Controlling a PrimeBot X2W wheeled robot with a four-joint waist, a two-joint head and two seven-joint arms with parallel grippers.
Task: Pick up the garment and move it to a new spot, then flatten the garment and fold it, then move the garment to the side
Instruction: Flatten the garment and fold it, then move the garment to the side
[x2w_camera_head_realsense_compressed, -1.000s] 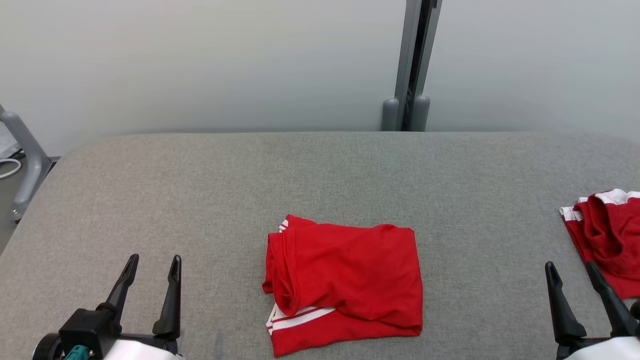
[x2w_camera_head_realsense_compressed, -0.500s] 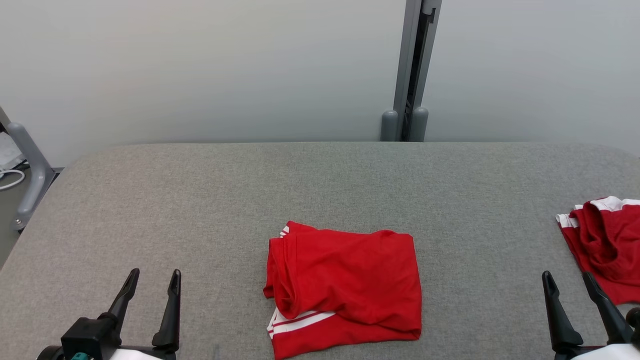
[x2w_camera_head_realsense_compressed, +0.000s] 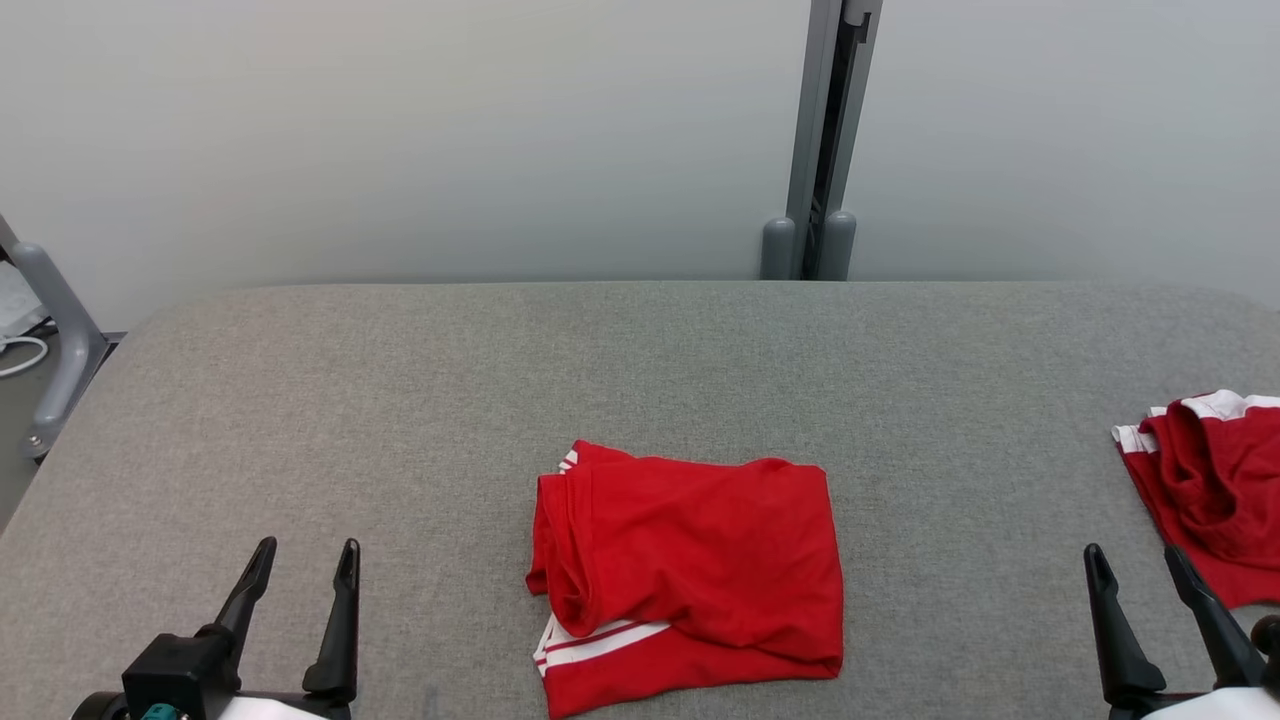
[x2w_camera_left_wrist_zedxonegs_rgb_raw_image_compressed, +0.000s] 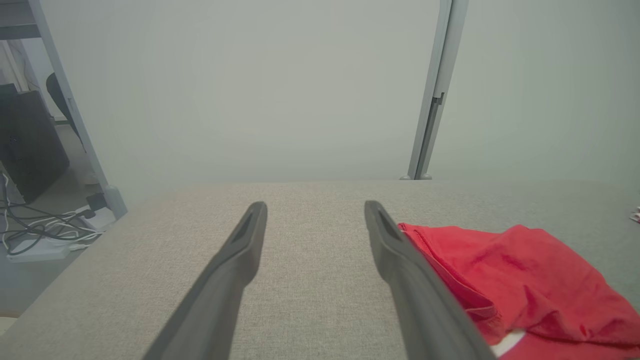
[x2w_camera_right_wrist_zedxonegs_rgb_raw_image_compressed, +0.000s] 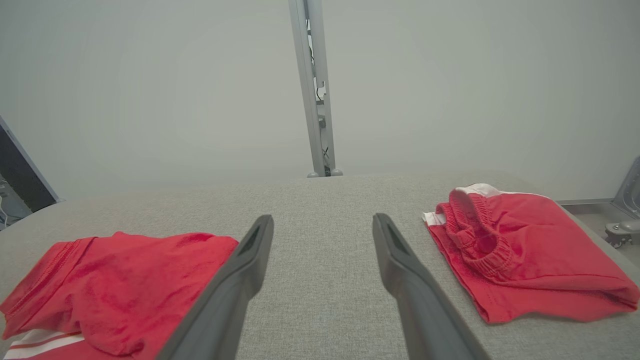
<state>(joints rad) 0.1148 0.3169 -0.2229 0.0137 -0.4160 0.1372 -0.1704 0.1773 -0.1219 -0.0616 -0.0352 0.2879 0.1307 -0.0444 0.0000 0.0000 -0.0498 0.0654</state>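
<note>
Garments number two, both red, on one table (x2w_camera_head_realsense_compressed: 400, 400): folded garment (x2w_camera_head_realsense_compressed: 690, 570) central, second garment (x2w_camera_head_realsense_compressed: 1210, 490) cut off at right. Empty and spread wide: left gripper (x2w_camera_head_realsense_compressed: 307, 547), right gripper (x2w_camera_head_realsense_compressed: 1133, 552).

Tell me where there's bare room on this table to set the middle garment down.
Widest: the left half of the table, between its left edge and the middle garment, ahead of the left gripper. Also free: the far strip by the wall, and the gap between the two garments. Crowded at the right edge, where the second garment lies.
</note>
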